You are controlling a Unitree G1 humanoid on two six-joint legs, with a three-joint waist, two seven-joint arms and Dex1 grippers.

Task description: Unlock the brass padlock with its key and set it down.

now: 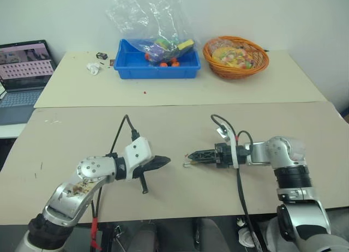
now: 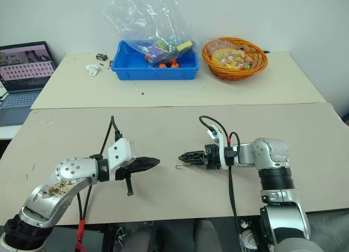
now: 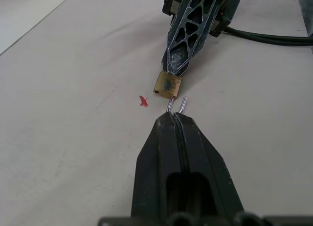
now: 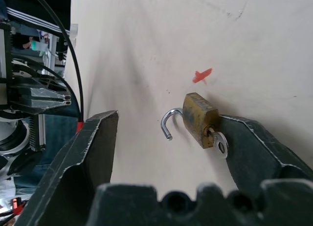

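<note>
The brass padlock lies on the tan table with its silvery shackle swung open into a hook. The small silvery key sticks out of the lock's body and touches one finger of my right gripper. That gripper is open, with its jaws spread on either side of the lock and gripping nothing. My left gripper is shut and empty. It points at the padlock, with its tips just short of the shackle. In the left eye view a small gap separates the two grippers.
A red cross is drawn on the table beside the lock. At the back stand a blue bin holding a plastic bag of toys, an orange basket, a crumpled white scrap and a laptop at the left.
</note>
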